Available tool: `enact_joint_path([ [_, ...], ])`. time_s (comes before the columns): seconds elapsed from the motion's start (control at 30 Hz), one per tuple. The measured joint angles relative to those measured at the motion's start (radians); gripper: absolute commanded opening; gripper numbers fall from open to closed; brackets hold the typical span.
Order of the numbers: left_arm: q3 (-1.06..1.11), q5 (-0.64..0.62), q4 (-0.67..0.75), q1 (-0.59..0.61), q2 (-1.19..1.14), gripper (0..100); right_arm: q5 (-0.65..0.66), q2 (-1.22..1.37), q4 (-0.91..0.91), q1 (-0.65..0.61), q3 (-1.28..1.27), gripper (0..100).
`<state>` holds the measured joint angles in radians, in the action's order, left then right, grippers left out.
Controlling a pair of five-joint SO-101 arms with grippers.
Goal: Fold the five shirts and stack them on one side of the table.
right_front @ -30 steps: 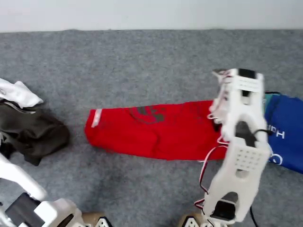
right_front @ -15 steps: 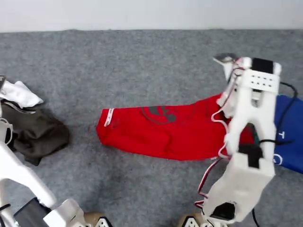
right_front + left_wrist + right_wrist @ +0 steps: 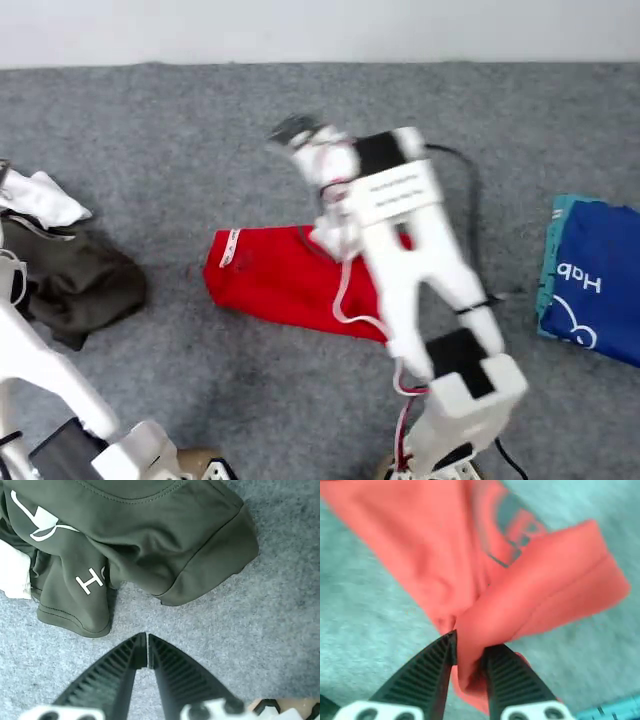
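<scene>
Right wrist view: right claw (image 3: 469, 649) pinches the red shirt (image 3: 435, 550); left wrist view: left claw (image 3: 147, 647), clenched empty, hangs beside the olive shirt (image 3: 150, 535).

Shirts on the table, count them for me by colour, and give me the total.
Red shirt: 1
Dark green shirt: 1
White shirt, bunched up: 1
Blue shirt: 1
Teal shirt, just an edge showing under the blue one: 1
Total: 5
</scene>
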<state>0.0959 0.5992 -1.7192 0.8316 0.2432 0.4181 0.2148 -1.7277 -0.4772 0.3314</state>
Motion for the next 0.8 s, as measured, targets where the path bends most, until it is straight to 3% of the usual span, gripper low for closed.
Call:
enact_joint_path([
  [0.3,0.0,-0.015,0.0,0.0,0.0,2,-0.048,0.166,0.198,-0.169,0.0,1.0],
  [0.67,0.0,-0.064,0.0,0.0,0.0,2,-0.048,0.224,0.351,-0.224,0.0,1.3],
  [0.8,0.0,-0.064,0.0,0.0,0.0,2,-0.048,0.224,0.382,-0.227,-0.002,10.0],
])
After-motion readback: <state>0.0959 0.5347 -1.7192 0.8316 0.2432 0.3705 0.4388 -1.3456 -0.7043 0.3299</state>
